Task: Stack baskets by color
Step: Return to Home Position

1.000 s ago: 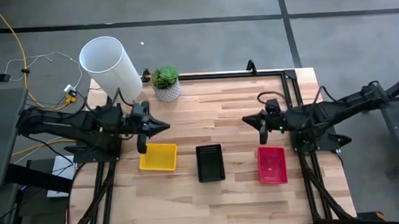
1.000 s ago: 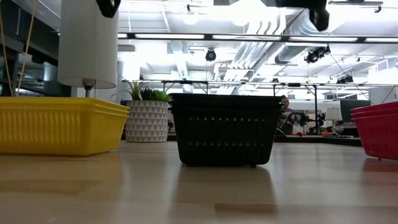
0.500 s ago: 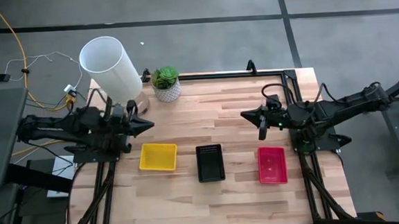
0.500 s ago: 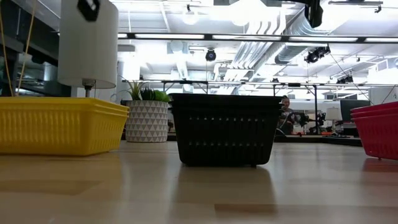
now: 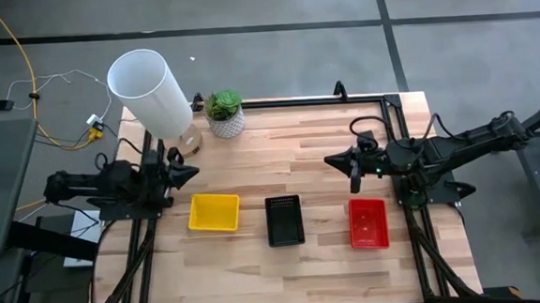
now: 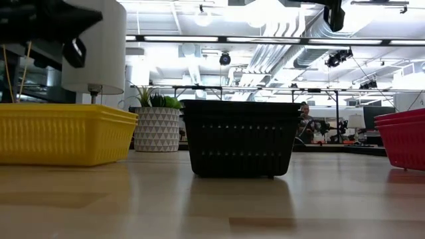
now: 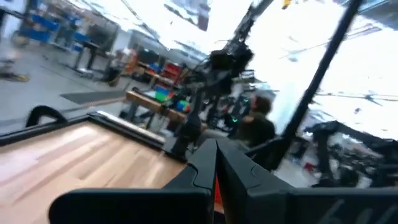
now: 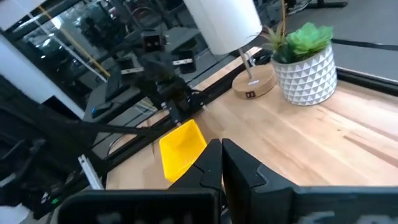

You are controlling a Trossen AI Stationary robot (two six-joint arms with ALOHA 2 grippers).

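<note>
We see L end effector [image 5: 193, 171] closed, empty, yellow baskets [image 5: 214, 212] at its 5 o'clock; R end effector [image 5: 330, 159] same w/ red baskets [image 5: 368, 222]

- I work on a light wooden table [image 5: 297, 140].
- A tall white cylinder [image 5: 144, 82] stands at the table's far left corner, on a round wooden base [image 8: 254, 84].
- A white patterned pot [image 5: 225, 117] holding a green plant sits just right of the cylinder.
- A person [image 6: 305, 121] shows in the room beyond the far edge.

open tabletop [image 5: 298, 154] behind the baskets [image 5: 284, 220]; plant pot [image 5: 225, 117] and white cylinder [image 5: 149, 88] crowd back-left corner.
</note>
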